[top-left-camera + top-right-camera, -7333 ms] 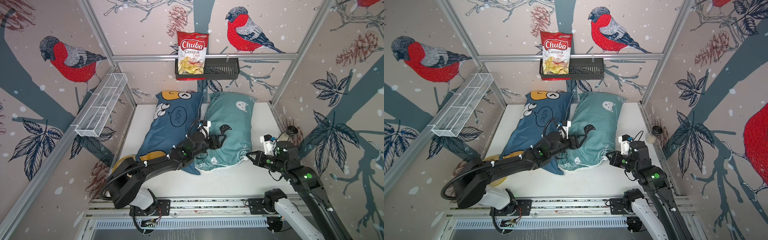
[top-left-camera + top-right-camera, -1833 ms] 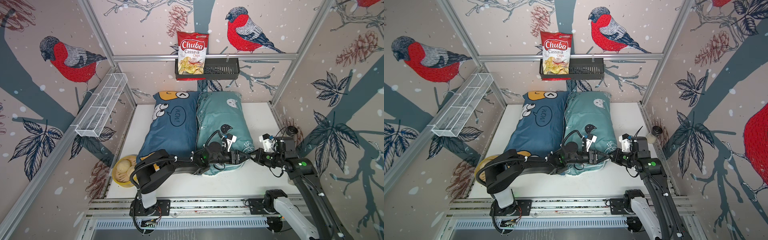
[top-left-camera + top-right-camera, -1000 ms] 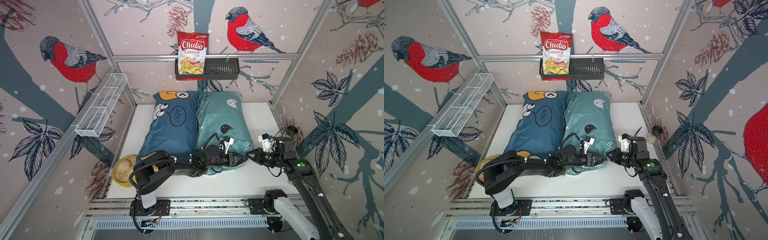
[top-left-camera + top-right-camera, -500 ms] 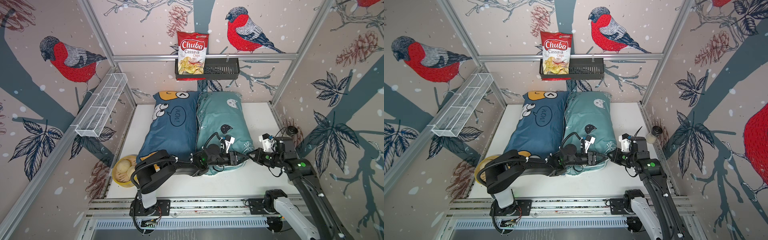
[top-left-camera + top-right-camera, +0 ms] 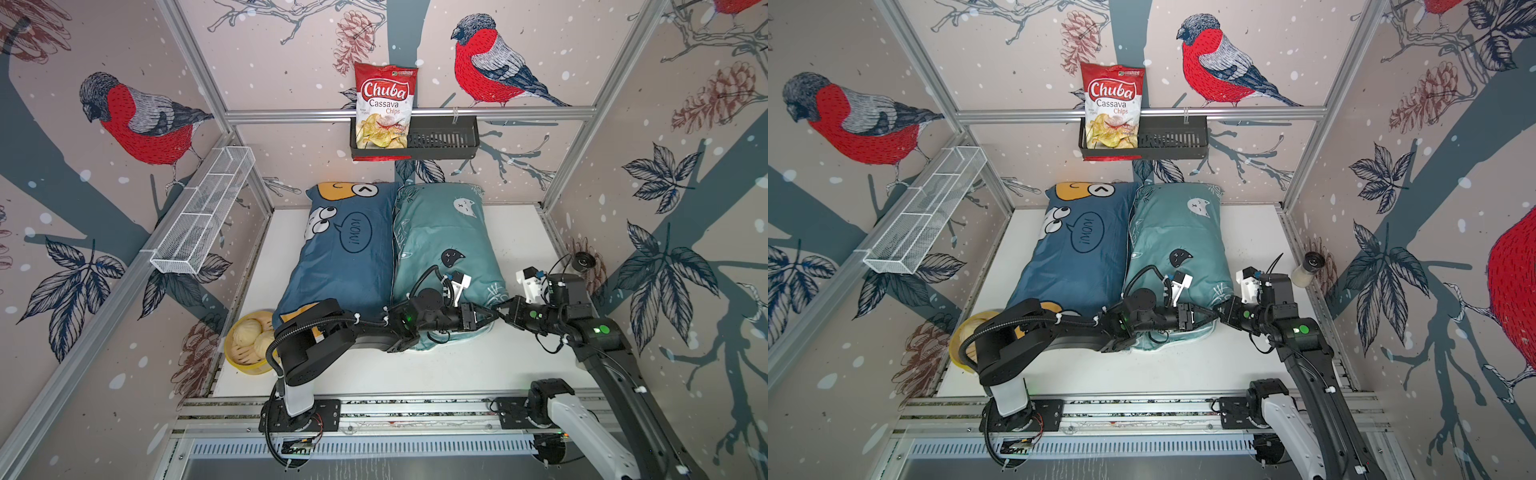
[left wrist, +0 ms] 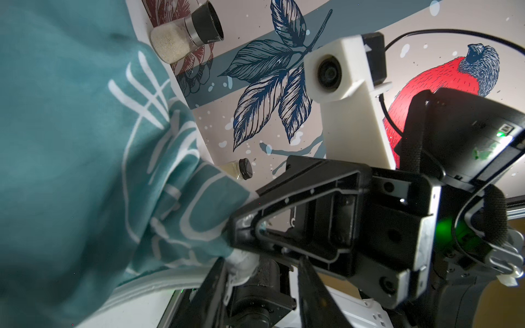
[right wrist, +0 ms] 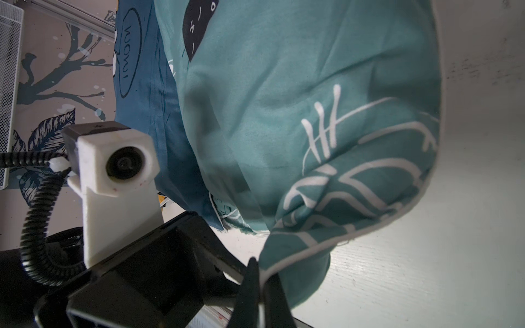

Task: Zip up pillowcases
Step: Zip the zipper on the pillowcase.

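In both top views the dark blue pillowcase (image 5: pixel 345 257) and the teal pillowcase (image 5: pixel 444 232) lie side by side, touching, on the white surface (image 5: pixel 457 370). The left tool (image 5: pixel 484 320) and right tool (image 5: pixel 500 309) meet at the teal one's near corner. In the left wrist view the left tool's jaws stand apart around that white-lined corner. In the right wrist view the right tool (image 7: pixel 260 272) is pinched together on the piped hem. The case looks soft, light and limp, likely to bunch, so grip the hem taut beside the zip; its pull I cannot make out.
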Motion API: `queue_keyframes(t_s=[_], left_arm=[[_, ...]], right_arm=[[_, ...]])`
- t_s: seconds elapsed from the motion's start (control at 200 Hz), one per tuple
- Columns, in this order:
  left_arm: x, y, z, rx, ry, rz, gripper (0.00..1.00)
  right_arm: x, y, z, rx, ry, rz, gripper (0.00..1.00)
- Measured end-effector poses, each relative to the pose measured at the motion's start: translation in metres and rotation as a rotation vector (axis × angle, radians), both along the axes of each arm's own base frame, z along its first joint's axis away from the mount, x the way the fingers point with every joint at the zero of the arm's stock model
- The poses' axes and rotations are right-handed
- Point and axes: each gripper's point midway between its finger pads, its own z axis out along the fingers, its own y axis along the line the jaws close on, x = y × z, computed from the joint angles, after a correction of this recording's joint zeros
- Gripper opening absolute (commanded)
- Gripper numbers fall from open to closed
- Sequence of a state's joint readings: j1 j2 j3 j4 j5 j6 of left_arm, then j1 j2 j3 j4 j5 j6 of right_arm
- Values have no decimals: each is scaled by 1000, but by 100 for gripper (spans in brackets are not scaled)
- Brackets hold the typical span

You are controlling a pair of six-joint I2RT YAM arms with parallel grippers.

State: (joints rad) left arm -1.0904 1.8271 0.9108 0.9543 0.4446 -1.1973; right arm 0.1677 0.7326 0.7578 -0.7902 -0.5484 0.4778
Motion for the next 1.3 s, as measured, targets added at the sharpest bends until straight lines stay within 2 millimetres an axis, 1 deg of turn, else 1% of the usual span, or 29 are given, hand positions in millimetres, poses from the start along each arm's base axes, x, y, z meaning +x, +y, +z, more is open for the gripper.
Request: queue_keyframes(t_s=[0.23, 0.335, 0.51, 0.625, 1.011, 1.161, 1.296], left_arm=[[-1, 2, -5, 10, 5, 1, 30], [-1, 3, -7, 13, 6, 1, 24], [-1, 3, -7, 13, 6, 1, 20], [-1, 3, -7, 14, 7, 3, 14], [-1, 2, -9, 16, 8, 3, 6], [-1, 2, -9, 16, 7, 3, 0], [-1, 1, -7, 12, -15, 1, 0]], right_arm=[[0, -1, 3, -1, -10, -4, 0], [1, -2, 5, -2, -16, -8, 0], [1, -2, 6, -3, -22, -9, 0], [1, -2, 7, -4, -24, -11, 0], [0, -3, 7, -7, -28, -13, 0], [-1, -6, 9, -10, -26, -24, 0], [-1, -10, 14, -20, -35, -44, 0]])
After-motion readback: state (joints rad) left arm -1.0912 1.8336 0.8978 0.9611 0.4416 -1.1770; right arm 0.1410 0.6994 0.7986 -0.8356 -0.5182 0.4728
